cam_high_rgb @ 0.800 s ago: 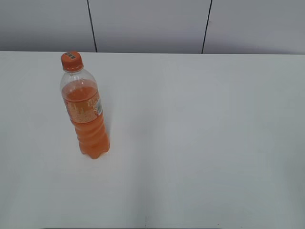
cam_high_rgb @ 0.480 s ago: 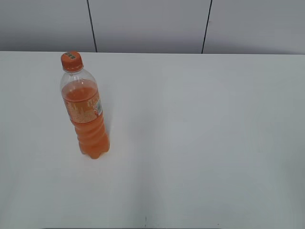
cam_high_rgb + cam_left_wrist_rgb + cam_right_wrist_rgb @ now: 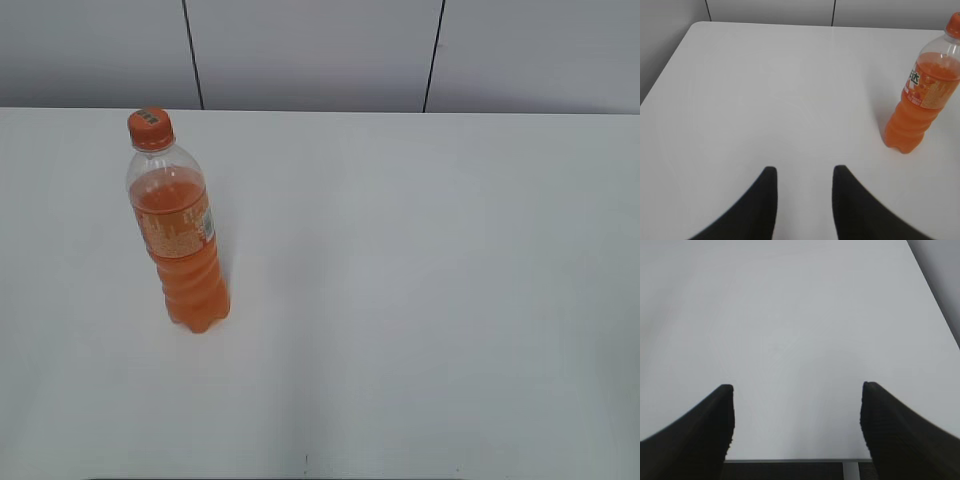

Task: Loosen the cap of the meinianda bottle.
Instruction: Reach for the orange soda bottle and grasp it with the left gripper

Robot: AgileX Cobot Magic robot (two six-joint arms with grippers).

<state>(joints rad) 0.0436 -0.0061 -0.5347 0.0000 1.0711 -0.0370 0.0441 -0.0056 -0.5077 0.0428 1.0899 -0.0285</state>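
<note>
- The bottle stands upright on the white desk, toward the left side and about midway between the far and near edges in the exterior view.
- It is clear plastic, filled most of the way with orange drink, with an orange printed label around its middle and a ribbed lower body.
- The cap sits on top of the bottle's neck; it is orange with a small dark mark on its top face.
- Nothing touches the bottle or the cap; neither arm shows in the exterior view.
- Behind the bottle, past the desk's far edge, runs a grey wall with two dark vertical seams.
- In the left wrist view, the left gripper hangs over bare desk well apart from the bottle, which stands up and to the right of it.
- The left fingers are dark and stand a moderate way apart, with only desk surface between them; they hold nothing.
- In that same view the bottle's label shows white printing, and the cap is cut by the upper right frame edge.
- In the right wrist view, the right gripper hovers over bare desk; the bottle does not appear there.
- The right fingers are spread wide, one at each lower corner of the view, empty between.
- The desk's near edge shows just under the right fingers.
</note>
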